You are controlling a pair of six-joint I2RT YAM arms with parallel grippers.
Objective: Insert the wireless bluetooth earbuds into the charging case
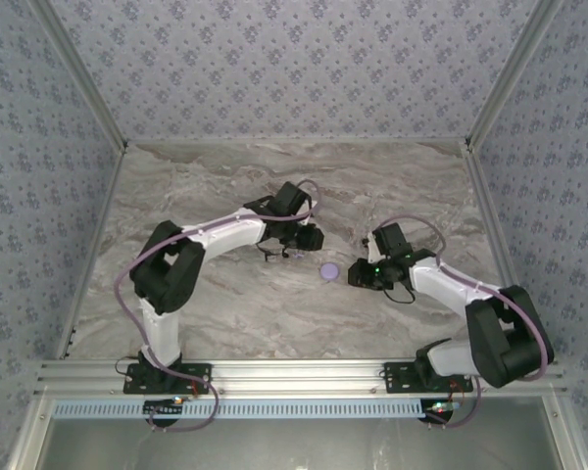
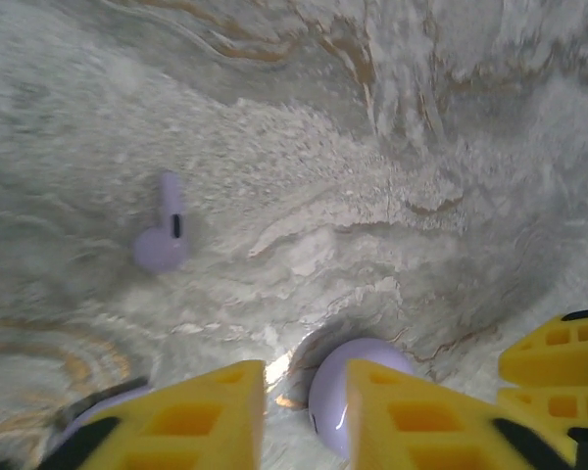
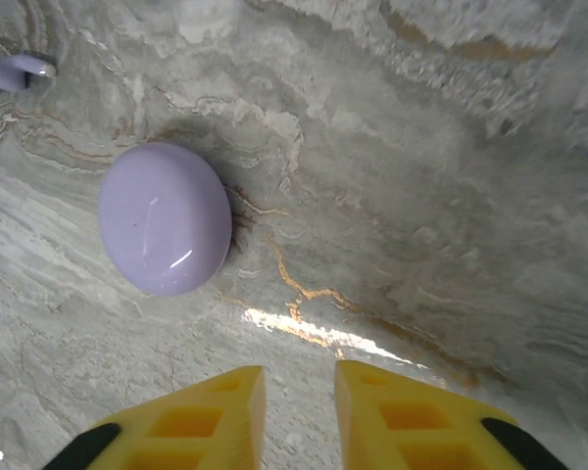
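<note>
The charging case (image 3: 165, 217) is a closed, glossy, pale lilac round puck lying on the marble table; nothing black lies here. In the top view the case (image 1: 329, 271) sits between both grippers. My left gripper (image 2: 306, 411) is open just above it, and the case (image 2: 358, 392) lies past the tips, partly behind the right finger. One lilac earbud (image 2: 162, 235) lies loose further off. A second lilac shape (image 2: 103, 411) peeks out beside the left finger. My right gripper (image 3: 299, 411) is open, holds nothing, and stands short of the case. An earbud (image 3: 15, 70) lies beyond it.
The right arm's yellow fingers (image 2: 559, 372) show at the right edge of the left wrist view, close to the case. Patterned walls (image 1: 294, 69) enclose the marble table (image 1: 225, 304) at the back and sides.
</note>
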